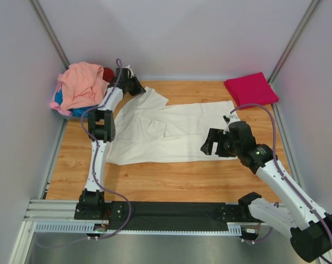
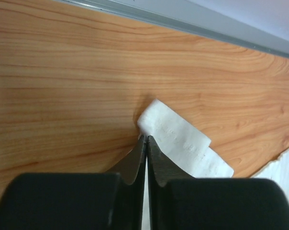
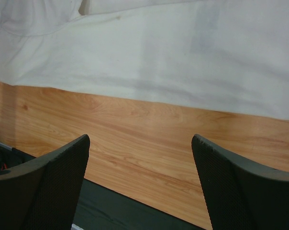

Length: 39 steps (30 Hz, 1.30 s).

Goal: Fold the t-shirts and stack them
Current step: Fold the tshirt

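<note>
A cream-white t-shirt (image 1: pixel 171 129) lies spread flat across the middle of the wooden table. At its back left sleeve my left gripper (image 1: pixel 140 89) is shut on the cloth. The left wrist view shows the jaws pressed together at the gripper tip (image 2: pixel 147 138), pinching the sleeve hem (image 2: pixel 183 143), with white cloth in the slit between them. My right gripper (image 1: pixel 210 146) hovers open over the shirt's front right edge. The right wrist view shows both fingers (image 3: pixel 63 167) wide apart around the empty gap of the gripper (image 3: pixel 140 139), short of the shirt's edge (image 3: pixel 183 62).
A folded magenta t-shirt (image 1: pixel 250 88) lies at the back right corner. At the back left, a heap holds a salmon-pink shirt (image 1: pixel 81 82) over a blue one (image 1: pixel 59 99), with a red one (image 1: pixel 108 73) behind. Grey walls enclose the table; a black rail (image 1: pixel 171 212) runs along the front.
</note>
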Each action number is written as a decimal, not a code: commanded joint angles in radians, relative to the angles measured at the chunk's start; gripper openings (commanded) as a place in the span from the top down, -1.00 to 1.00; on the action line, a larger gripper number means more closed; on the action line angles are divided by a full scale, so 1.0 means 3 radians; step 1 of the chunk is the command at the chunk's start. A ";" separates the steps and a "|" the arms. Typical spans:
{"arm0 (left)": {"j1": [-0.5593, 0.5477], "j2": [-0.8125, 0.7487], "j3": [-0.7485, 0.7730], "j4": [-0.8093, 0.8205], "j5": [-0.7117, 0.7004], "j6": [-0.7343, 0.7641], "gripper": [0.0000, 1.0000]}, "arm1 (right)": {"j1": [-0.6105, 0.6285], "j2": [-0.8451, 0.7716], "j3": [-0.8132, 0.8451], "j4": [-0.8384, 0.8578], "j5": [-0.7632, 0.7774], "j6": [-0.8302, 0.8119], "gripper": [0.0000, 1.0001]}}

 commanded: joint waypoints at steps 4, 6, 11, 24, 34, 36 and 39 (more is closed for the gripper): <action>-0.0112 -0.0105 -0.0011 -0.0279 -0.0258 0.0155 1.00 | 0.0014 -0.0010 0.0007 0.0067 -0.0033 -0.0036 -0.78; -0.0138 -0.0136 -0.0021 -0.0290 -0.0263 0.0211 1.00 | 0.0014 -0.0030 -0.0003 0.0067 -0.0018 -0.0036 -0.77; -0.0194 -0.0589 -0.0394 -0.0025 -0.0217 0.0252 1.00 | 0.0009 0.0010 0.0017 0.0128 0.0145 -0.0122 -0.78; -0.0225 -0.1757 -0.1314 -0.0167 -0.0580 0.0564 1.00 | -0.0559 0.1354 0.1085 0.0409 0.0125 0.0015 -0.79; -0.0368 -0.2973 -0.2873 -0.0039 -0.0759 0.0794 1.00 | -0.1095 0.2515 0.2000 0.0348 0.0181 0.0000 -0.74; -0.0424 -0.3249 -0.3225 -0.0054 -0.0825 0.0860 1.00 | -0.1111 0.2750 0.2179 0.0246 0.0258 -0.0056 -0.72; -0.0562 -0.3551 -0.3680 -0.0065 -0.0968 0.0973 1.00 | -0.1137 0.3337 0.2817 0.0062 0.0544 -0.0143 -0.67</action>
